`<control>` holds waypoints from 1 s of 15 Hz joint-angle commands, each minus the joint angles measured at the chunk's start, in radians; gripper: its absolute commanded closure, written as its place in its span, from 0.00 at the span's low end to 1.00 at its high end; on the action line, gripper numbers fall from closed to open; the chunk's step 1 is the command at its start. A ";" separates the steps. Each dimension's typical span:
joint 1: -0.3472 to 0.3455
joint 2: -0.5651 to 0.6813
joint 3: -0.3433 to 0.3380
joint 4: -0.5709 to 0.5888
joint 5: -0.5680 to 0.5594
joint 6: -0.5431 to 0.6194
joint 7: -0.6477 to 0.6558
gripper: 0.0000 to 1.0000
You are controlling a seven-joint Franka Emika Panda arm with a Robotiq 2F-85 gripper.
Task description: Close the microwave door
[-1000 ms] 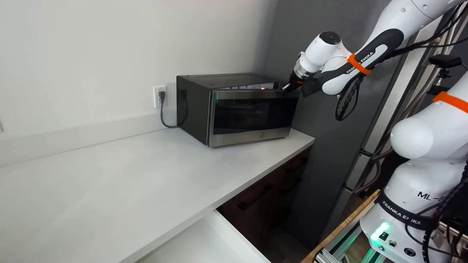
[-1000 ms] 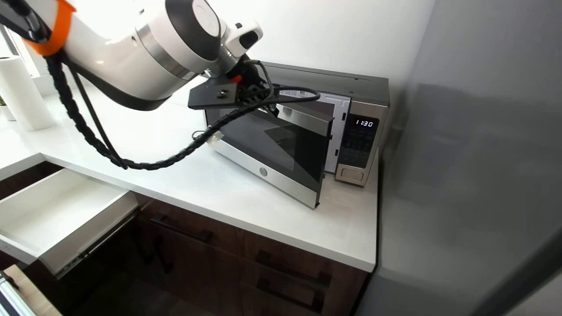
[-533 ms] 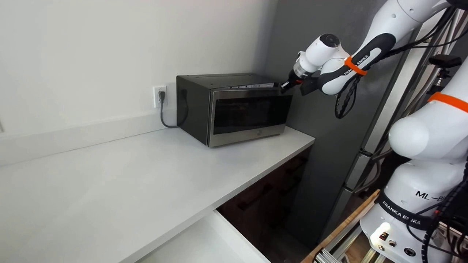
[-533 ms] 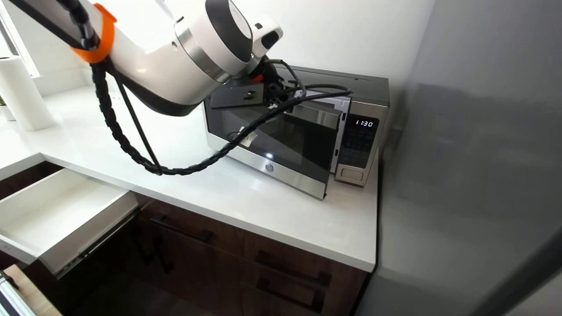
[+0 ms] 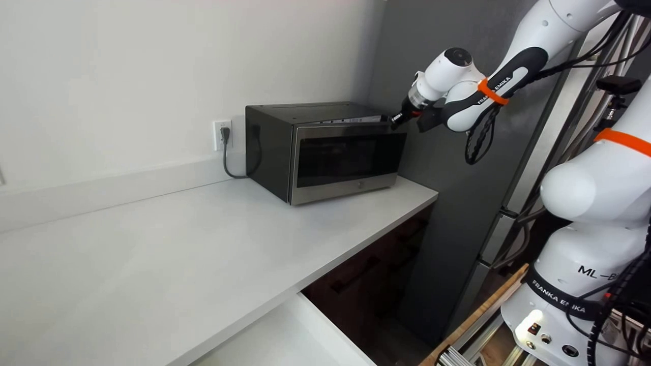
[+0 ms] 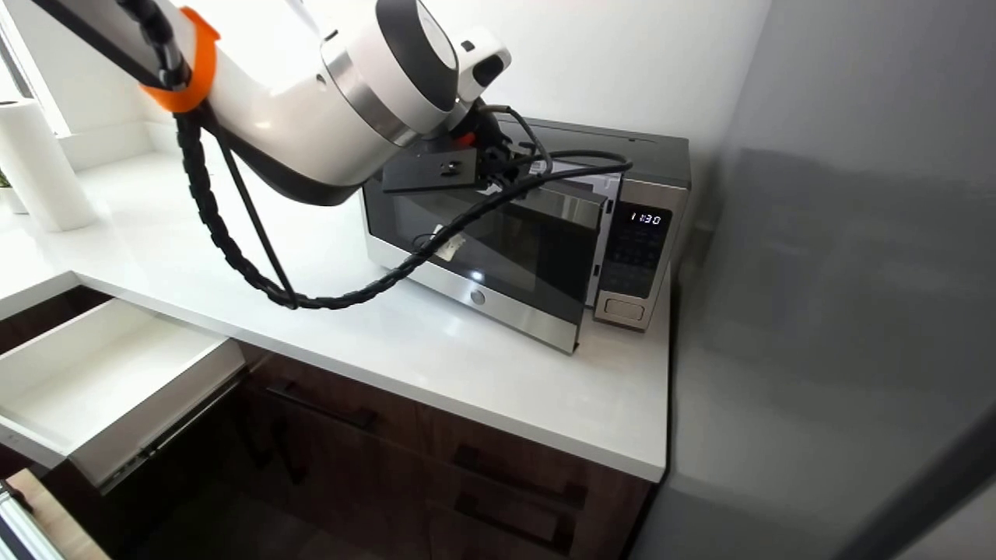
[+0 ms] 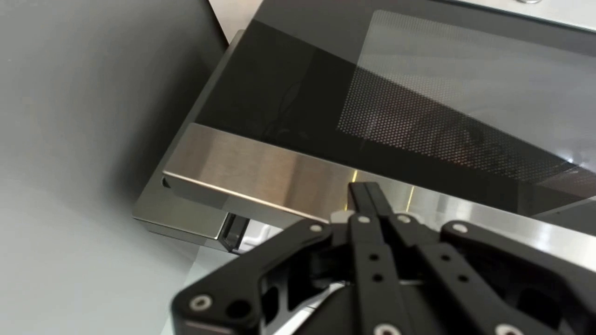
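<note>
The dark grey microwave (image 5: 269, 152) stands on the counter and also shows in an exterior view (image 6: 657, 152). Its door (image 5: 351, 160) is partly open. In an exterior view the door (image 6: 564, 272) stands out from the body at its free edge, beside the control panel. A narrow gap shows the white inside. My gripper (image 5: 395, 123) is at the door's upper free corner. In the wrist view the gripper (image 7: 364, 186) has its fingers together with nothing between them, over the silver strip of the door (image 7: 274, 102). Contact looks likely, but the exact touching point is hidden.
A large grey panel (image 6: 817, 272) stands close beside the microwave. The white counter (image 5: 203, 244) extends away from it. A white drawer (image 6: 117, 365) is pulled out below the counter. My arm's black cable (image 6: 334, 299) hangs in front of the door. A wall outlet (image 5: 222, 134) holds a cord.
Over the last second my gripper and the door's free edge moved toward the microwave body, and the gap narrowed. In the last half second the arm shifted slightly while the door barely moved.
</note>
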 commanded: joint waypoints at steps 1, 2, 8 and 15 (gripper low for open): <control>-0.022 0.058 -0.013 0.064 -0.035 0.010 0.007 1.00; -0.025 0.070 -0.017 0.077 -0.036 0.008 0.009 1.00; -0.038 0.133 -0.048 0.149 -0.071 0.002 0.021 1.00; -0.034 0.272 -0.080 0.257 -0.105 0.068 -0.007 1.00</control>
